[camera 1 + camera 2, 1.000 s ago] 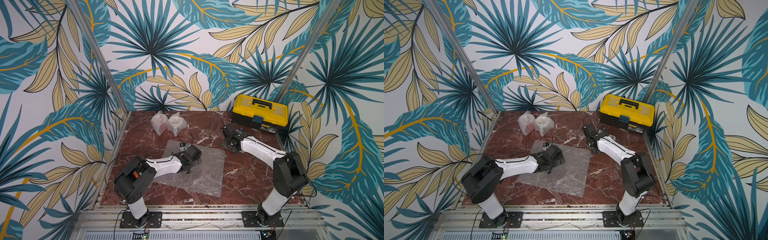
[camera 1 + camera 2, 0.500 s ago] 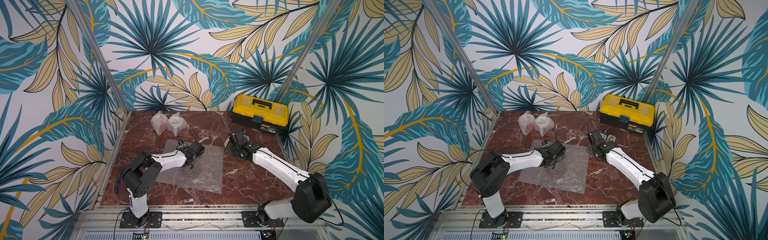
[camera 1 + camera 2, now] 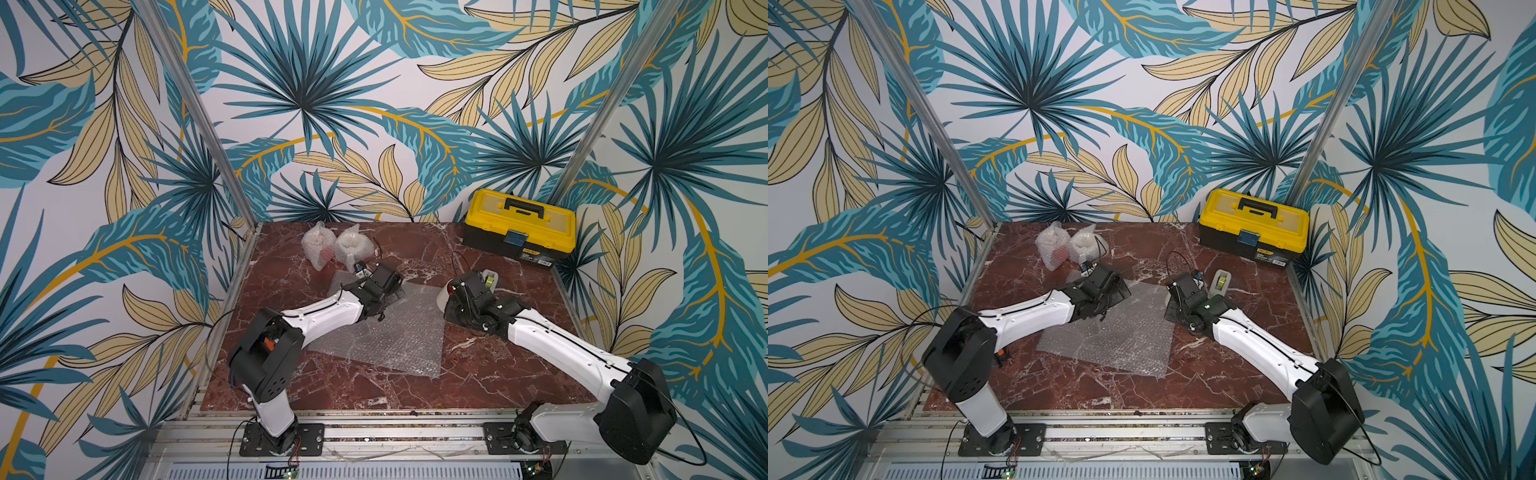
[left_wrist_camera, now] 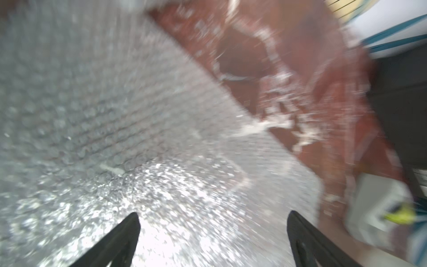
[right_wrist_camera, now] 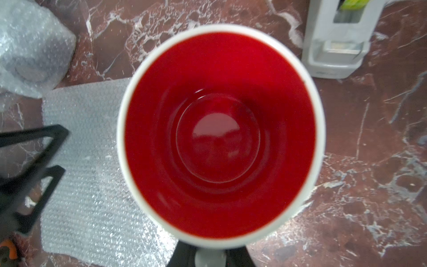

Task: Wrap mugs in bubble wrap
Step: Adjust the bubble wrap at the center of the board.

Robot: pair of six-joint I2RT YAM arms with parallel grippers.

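A white mug with a red inside [image 5: 219,136] hangs by its handle from my right gripper [image 5: 210,254], which is shut on that handle. In a top view the mug [image 3: 444,297] shows white at the right edge of the flat bubble wrap sheet [image 3: 386,332] [image 3: 1117,336] [image 5: 87,185], under my right gripper [image 3: 457,299]. My left gripper [image 4: 212,215] [image 3: 390,286] [image 3: 1117,291] stands open just above the sheet's [image 4: 115,104] far corner, nothing between its fingers. Two wrapped bundles [image 3: 318,245] [image 3: 351,247] [image 3: 1052,243] [image 5: 27,50] sit at the back left.
A grey tape dispenser [image 3: 490,280] [image 3: 1220,282] [image 5: 335,46] stands just behind my right gripper. A yellow and black toolbox [image 3: 519,228] [image 3: 1252,230] sits in the back right corner. The red marble table [image 3: 374,386] ends at a metal rail in front.
My right arm has stretched out low to the right while its gripper stayed near the sheet's right edge. My left gripper has moved toward the back, over the sheet's far corner.
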